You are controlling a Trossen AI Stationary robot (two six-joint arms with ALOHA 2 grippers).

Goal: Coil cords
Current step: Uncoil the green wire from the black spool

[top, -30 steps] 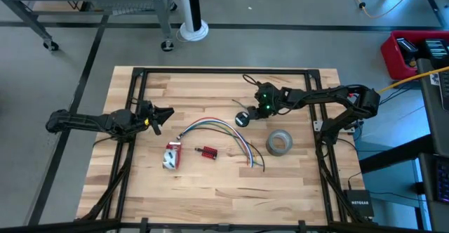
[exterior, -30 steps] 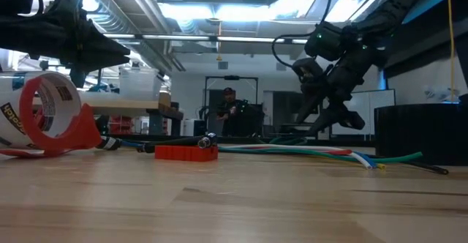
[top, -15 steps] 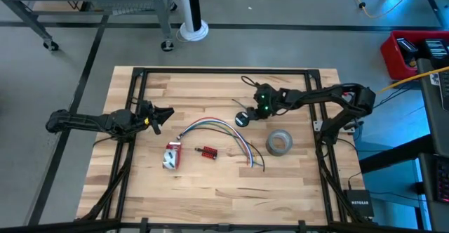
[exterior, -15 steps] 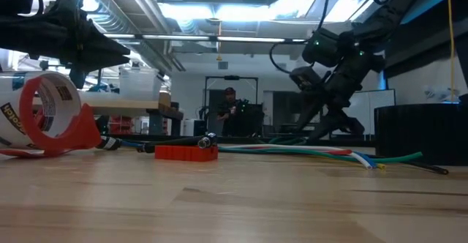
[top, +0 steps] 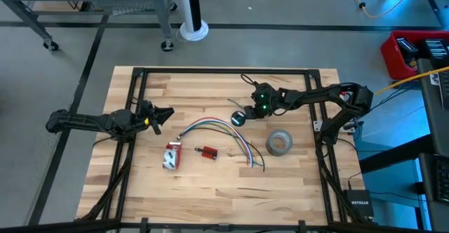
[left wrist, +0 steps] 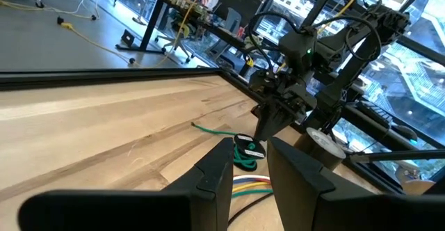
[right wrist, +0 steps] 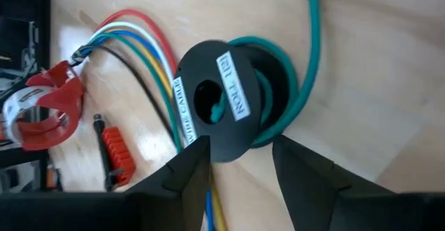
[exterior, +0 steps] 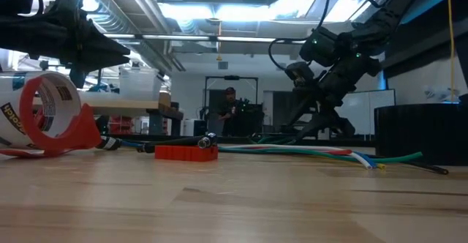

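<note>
The cords [right wrist: 278, 99] present as thin teal-green cord wound round a small black spool, which bears 2 white printed labels on its flat face; 1 of them reads 'WIRE CABLE'. 1 loose end of the same green cord leaves the spool and trails across the wooden table [top: 210, 191] toward its far edge. In the high view the spool [top: 240, 118] lies on the table's right half, just beside the fanned end of a bundle of coloured wires [top: 221, 129] in red, white, blue, green, yellow and black, and near a grey tape roll [top: 279, 143], not touching it. The right gripper [top: 247, 114] is just to the right of the spool, its 2 fingers [right wrist: 188, 168] standing apart with the spool showing between them; whether they touch it cannot be told, and nothing is clamped. The left gripper [top: 163, 115] is held above the table's left half, well apart from the cords, its fingers [left wrist: 208, 182] parted by a narrow gap and holding nothing. A red tape dispenser [top: 171, 156] and a small red connector block [top: 208, 151] lie between the 2 arms, nearer the front edge.
</note>
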